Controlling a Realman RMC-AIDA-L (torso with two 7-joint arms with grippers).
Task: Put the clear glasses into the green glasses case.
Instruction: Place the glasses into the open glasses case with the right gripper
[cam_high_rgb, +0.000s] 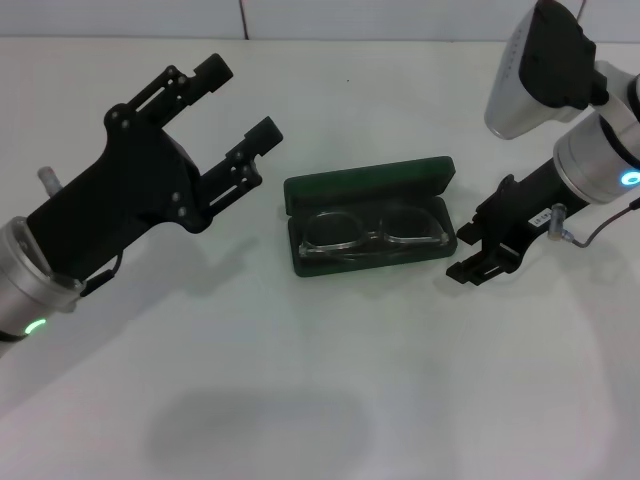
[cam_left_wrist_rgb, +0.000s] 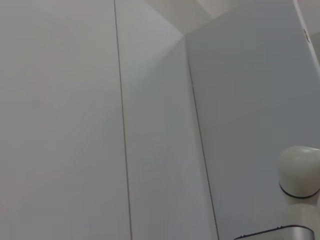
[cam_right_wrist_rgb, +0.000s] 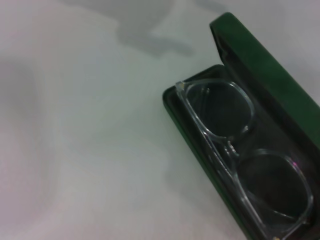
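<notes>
The clear glasses (cam_high_rgb: 375, 232) lie inside the open green glasses case (cam_high_rgb: 368, 185) mid-bench; the spread-fingered left gripper (cam_high_rgb: 238, 104) and the right gripper (cam_high_rgb: 478, 262), which looks released, hold nothing, leaving an approach to the case likely next.

Both grippers are matte black with screwed fingers, the left gripper (cam_high_rgb: 238, 106) and the right gripper (cam_high_rgb: 478, 268); silver wrists glow green and blue, a thin cable trails right.

White table, pale panelled wall

The white table (cam_high_rgb: 330, 380) is seen spread across the head view, soft shadows cast upon it; a panelled wall (cam_left_wrist_rgb: 150, 125) with thin vertical seams is shown behind.
</notes>
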